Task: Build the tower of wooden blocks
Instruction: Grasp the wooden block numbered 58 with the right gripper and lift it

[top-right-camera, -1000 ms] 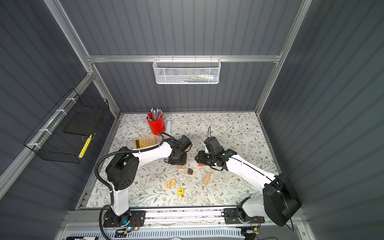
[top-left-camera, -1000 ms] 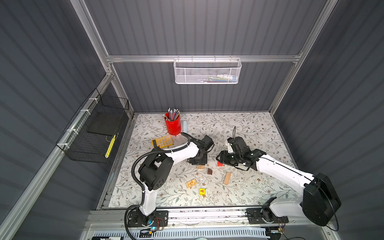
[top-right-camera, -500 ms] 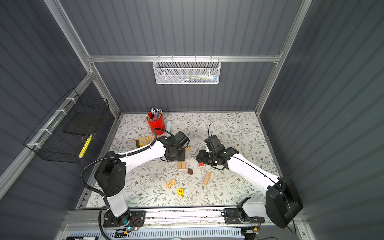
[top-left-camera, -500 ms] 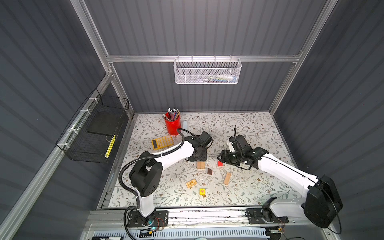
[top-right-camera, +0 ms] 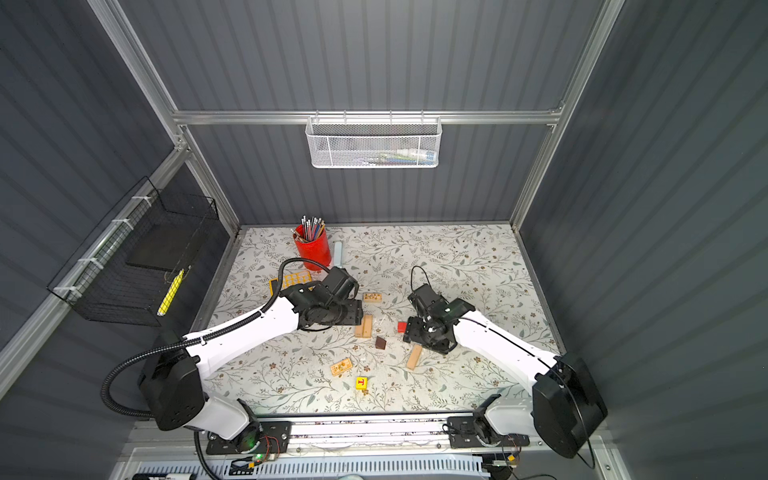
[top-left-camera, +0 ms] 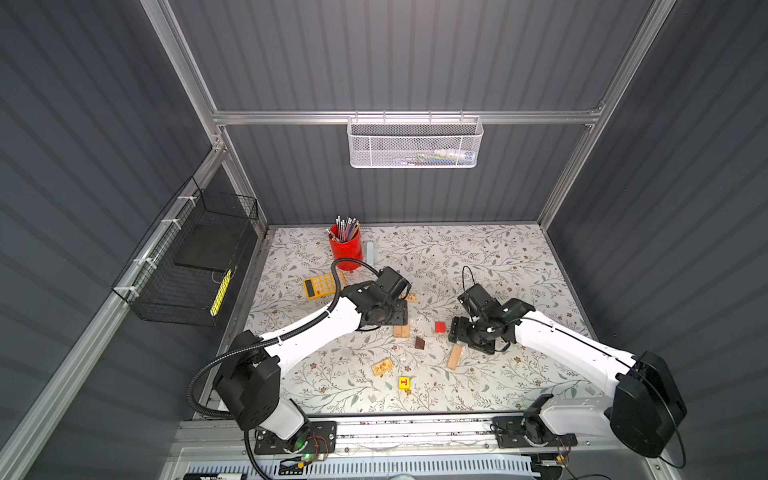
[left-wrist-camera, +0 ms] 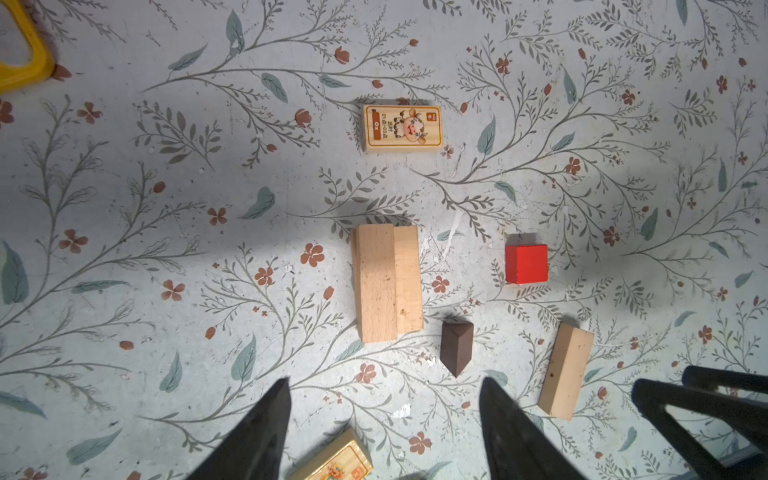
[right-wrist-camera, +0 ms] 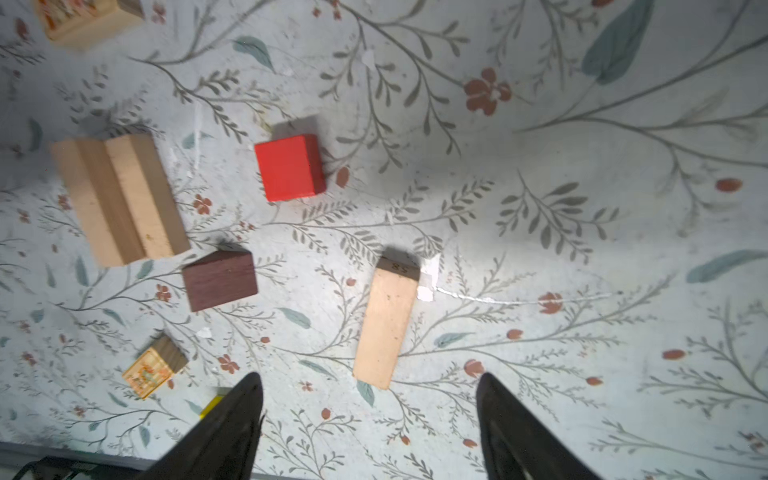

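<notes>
We see no tower standing: the wood block tower's pieces lie loose on the floral-patterned tabletop (top-left-camera: 498,257), around its middle and toward the front edge.

Two tan wooden planks (left-wrist-camera: 386,282) lie touching, long side to long side. Near them lies the dark brown wooden wedge (left-wrist-camera: 457,345), and the small red cube (left-wrist-camera: 526,264) sits apart from both. A single tan wooden plank (left-wrist-camera: 565,372) lies slanted, apart from the wedge. A pale block printed with a cartoon ox (left-wrist-camera: 402,128) lies on the side of the pair toward the back edge. In a top view a second pale printed block (top-left-camera: 382,367) and the small yellow cube (top-left-camera: 404,382) lie closest to the front edge, near each other but not touching.

The left gripper (left-wrist-camera: 385,386) hangs above the tabletop with its jaws spread wide and nothing between them. The right gripper (right-wrist-camera: 369,376) is likewise spread wide and empty above the single plank, whose near end shows between the fingertips without touching either.

A red pencil cup (top-left-camera: 345,249) stands by the back edge, toward the back left corner, and a yellow calculator (top-left-camera: 320,285) lies nearer the left edge.
</notes>
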Available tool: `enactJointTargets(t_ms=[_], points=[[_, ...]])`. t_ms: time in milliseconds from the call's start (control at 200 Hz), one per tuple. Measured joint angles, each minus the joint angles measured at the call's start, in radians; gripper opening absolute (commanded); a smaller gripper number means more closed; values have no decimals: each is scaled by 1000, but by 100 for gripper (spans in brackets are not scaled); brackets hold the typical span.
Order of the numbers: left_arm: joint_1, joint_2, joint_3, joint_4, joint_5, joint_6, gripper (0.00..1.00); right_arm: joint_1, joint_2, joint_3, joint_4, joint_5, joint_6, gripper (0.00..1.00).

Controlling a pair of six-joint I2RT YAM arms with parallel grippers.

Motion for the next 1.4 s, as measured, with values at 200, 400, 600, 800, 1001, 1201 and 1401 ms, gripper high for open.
enactJointTargets(t_ms=[200,400,600,800,1001,1201,1401], points=[[0,-50,-45,31,4,13,88,81,63,-36,33,27,142,79],[0,-106,-68,34,-1,0,94,132,132,-45,67,59,242,73],[0,-126,-76,40,-11,-17,98,141,161,-45,91,87,285,61],[0,-144,-93,48,-28,-37,99,142,190,-45,106,92,294,54],[0,-161,-112,49,-36,-46,99,145,220,-45,117,88,294,48],[0,-161,-112,49,-39,-55,99,146,245,-34,119,82,295,38],[0,-166,-124,52,-39,-60,100,146,255,-25,114,78,287,29]])
